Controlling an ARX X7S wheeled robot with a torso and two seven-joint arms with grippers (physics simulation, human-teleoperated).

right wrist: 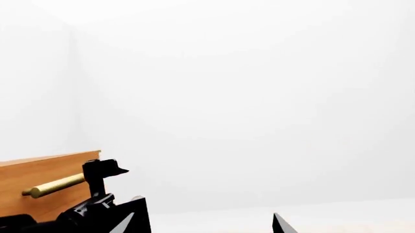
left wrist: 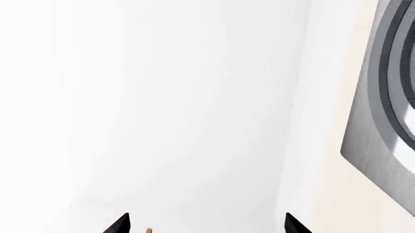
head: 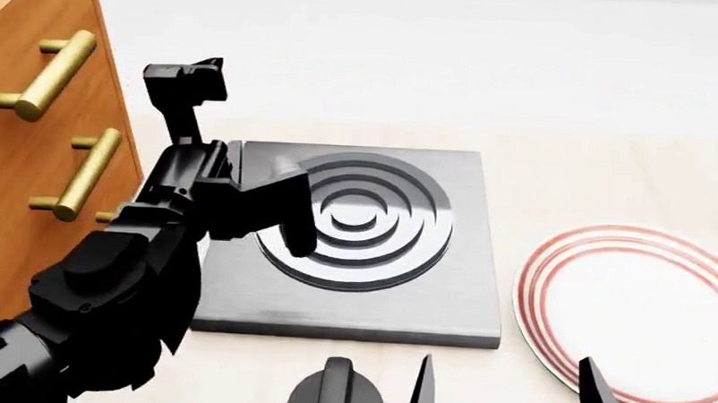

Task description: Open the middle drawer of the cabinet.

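The orange-brown cabinet point(head: 14, 154) stands at the far left of the head view. Its top drawer's brass bar handle point(head: 47, 74) is uppermost. The middle drawer's handle point(head: 79, 176) is below it, and the drawer looks closed. My left gripper point(head: 190, 75) is raised, to the right of the top handle and apart from both handles. In the left wrist view its fingertips point(left wrist: 120, 224) stand wide apart, open and empty. My right gripper point(head: 508, 399) is open and empty at the bottom edge. The right wrist view shows the cabinet point(right wrist: 39, 189) and its top handle point(right wrist: 58, 185).
A grey square stove plate point(head: 463, 286) with concentric rings lies on the pale counter right of the cabinet, under my left arm. A white plate point(head: 641, 319) with red rings lies at the right. A white wall is behind.
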